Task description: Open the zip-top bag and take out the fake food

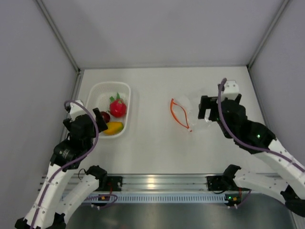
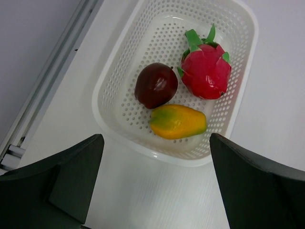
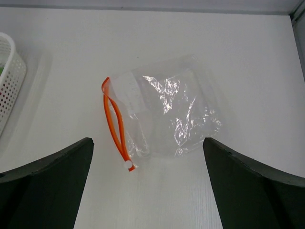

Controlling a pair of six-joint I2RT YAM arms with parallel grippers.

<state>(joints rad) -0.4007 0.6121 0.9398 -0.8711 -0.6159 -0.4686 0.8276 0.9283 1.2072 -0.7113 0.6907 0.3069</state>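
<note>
With the left jaws and right jaws both open and empty, the clear crinkly orange-zipped bag (image 3: 162, 112) lies emptied, mouth agape, right of centre on the white tabletop (image 1: 152, 143), and the three toy fruits (image 2: 164, 88) sit in the white perforated basket (image 2: 114, 86) at left, so removal looks finished and only retracting remains.

Looks down on a white counter (image 1: 157, 143), matte, with a faint grain up close. Closes in on three sides with plain pale grey panels: back wall (image 1: 162, 28), left wall (image 1: 28, 71), right wall (image 1: 286, 62). Joins at the rear corners along thin metal struts (image 1: 56, 33) that slant outward. Ends at the near edge in a silver aluminium rail (image 1: 162, 181), with a bright glare spot at its middle. Drops beyond that to a dull grey metal sheet (image 1: 190, 214). Sits in soft, even light; throws only weak shadows.
</note>
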